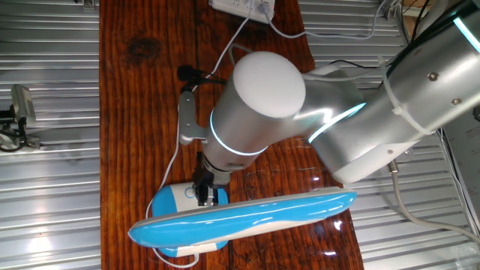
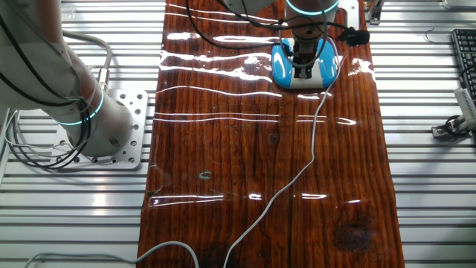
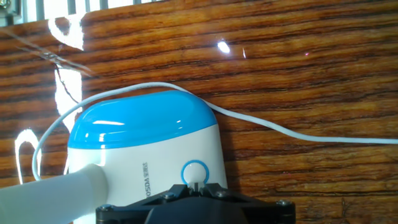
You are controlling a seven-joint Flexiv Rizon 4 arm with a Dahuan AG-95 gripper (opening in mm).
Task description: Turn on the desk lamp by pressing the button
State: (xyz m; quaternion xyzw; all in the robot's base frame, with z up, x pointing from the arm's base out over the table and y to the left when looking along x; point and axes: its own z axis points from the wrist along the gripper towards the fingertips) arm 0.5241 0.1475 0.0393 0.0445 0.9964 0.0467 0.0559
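Note:
The desk lamp has a long blue and white head (image 1: 247, 214) across the near table end and a rounded blue and white base (image 1: 171, 201). The base also shows in the other fixed view (image 2: 281, 65). In the hand view the base (image 3: 143, 137) carries a round blue-ringed button (image 3: 194, 170). My gripper (image 3: 197, 185) is shut, with its fingertips together right at the button's lower edge. It comes straight down onto the base in both fixed views (image 1: 206, 196) (image 2: 303, 68). Contact with the button cannot be told. The thin white cord (image 3: 280, 127) runs off behind the base.
The cord (image 2: 312, 149) trails along the wooden table (image 2: 223, 149) to a white power strip (image 1: 244, 7). A black plug (image 1: 187, 73) lies near the arm. Ribbed metal (image 1: 45, 187) flanks the table on both sides. The arm's base (image 2: 89, 119) is at the left.

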